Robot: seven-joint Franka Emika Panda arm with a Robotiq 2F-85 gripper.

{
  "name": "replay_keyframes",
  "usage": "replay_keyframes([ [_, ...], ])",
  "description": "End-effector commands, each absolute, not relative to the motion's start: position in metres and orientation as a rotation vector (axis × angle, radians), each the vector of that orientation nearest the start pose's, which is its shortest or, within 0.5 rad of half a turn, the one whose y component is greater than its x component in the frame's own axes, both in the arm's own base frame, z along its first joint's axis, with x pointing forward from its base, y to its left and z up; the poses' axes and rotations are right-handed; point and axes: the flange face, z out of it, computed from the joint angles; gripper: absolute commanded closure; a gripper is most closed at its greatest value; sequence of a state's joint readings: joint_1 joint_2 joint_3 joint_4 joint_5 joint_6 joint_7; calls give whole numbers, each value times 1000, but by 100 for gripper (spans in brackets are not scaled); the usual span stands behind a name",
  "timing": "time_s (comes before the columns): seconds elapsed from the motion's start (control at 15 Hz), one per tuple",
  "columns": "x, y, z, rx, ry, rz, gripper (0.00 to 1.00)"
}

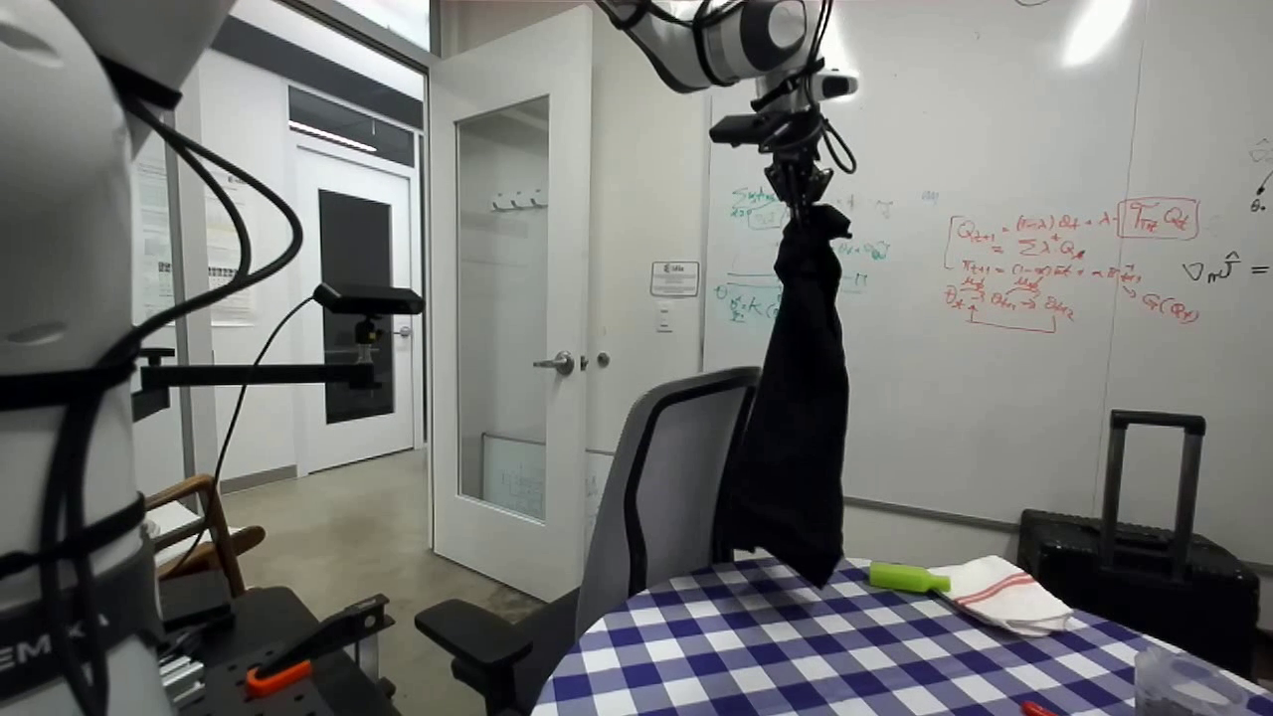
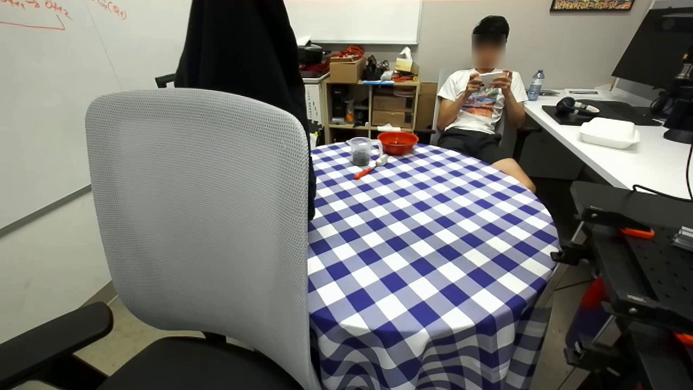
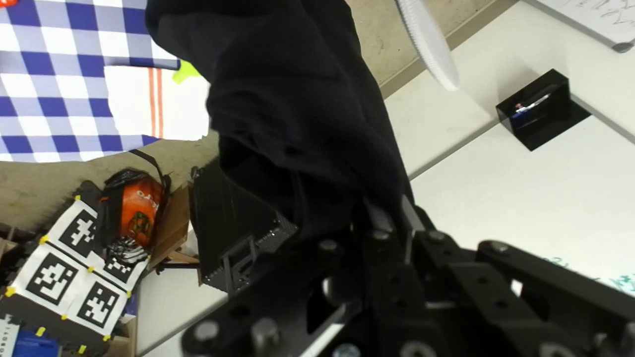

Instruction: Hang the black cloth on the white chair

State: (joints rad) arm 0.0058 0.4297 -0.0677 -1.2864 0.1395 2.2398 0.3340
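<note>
My gripper (image 1: 799, 199) is high above the table side of the chair, shut on the top end of the black cloth (image 1: 801, 418). The cloth hangs down long and bunched. In the wrist view its upper part (image 3: 287, 94) fills the middle, and the fingertips (image 3: 394, 210) pinch it. The chair has a light grey-white mesh back (image 2: 200, 206), also in the other exterior picture (image 1: 681, 477). The cloth (image 2: 238, 49) hangs behind that back, on the table side, its lower end near the table edge. In the wrist view the chair back's edge (image 3: 429, 44) is apart from the cloth.
A round table with a blue-white checked cover (image 2: 433, 244) stands beside the chair. On it are a white striped towel (image 1: 1009, 595), a green bottle (image 1: 907, 577), a clear jug (image 2: 360, 151) and a red bowl (image 2: 398, 143). A person (image 2: 479, 103) sits beyond. A black suitcase (image 1: 1134, 567) stands behind.
</note>
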Motion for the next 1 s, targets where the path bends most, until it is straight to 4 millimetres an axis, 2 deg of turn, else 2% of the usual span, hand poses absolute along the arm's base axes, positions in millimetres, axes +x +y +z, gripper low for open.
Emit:
replay_keyframes([
  [0.0,723,18,609,-2834,562,-788,98],
  [0.13,718,52,615,-2862,499,-789,98],
  [0.27,717,87,607,-2908,428,-773,98],
  [0.53,712,165,559,-3035,253,-668,98],
  [0.93,693,278,466,-3199,-63,-482,98],
])
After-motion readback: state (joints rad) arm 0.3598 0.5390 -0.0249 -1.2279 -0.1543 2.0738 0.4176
